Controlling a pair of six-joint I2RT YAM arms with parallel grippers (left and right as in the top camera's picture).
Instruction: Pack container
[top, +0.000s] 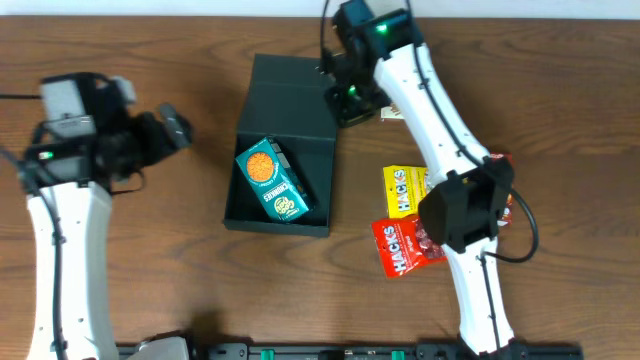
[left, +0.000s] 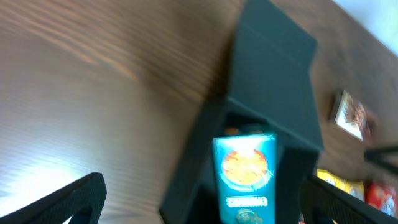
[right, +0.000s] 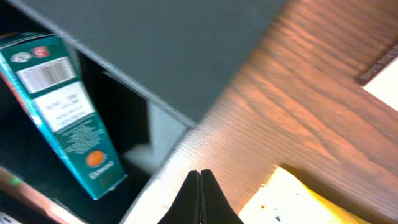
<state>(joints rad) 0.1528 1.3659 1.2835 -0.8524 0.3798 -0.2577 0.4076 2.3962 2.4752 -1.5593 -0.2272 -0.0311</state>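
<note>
The container (top: 290, 100) is a dark green-black box in the middle of the table, its flap lid folded back toward the far side. A teal biscuit packet (top: 272, 180) lies tilted inside it. My left gripper (top: 175, 128) hovers left of the box, open and empty. Its wrist view looks at the box (left: 267, 81) and the teal packet (left: 245, 174) between wide black fingers (left: 71, 199). My right gripper (top: 355, 105) is shut on nothing beside the lid's right edge. Its closed tips (right: 200, 196) are over bare wood next to the lid (right: 174, 50).
A yellow Hacks packet (top: 403, 188) and a red Hacks packet (top: 405, 245) lie right of the box, partly under the right arm. A small pale packet (top: 392, 112) lies just right of the right gripper. The table's far edge runs along the top.
</note>
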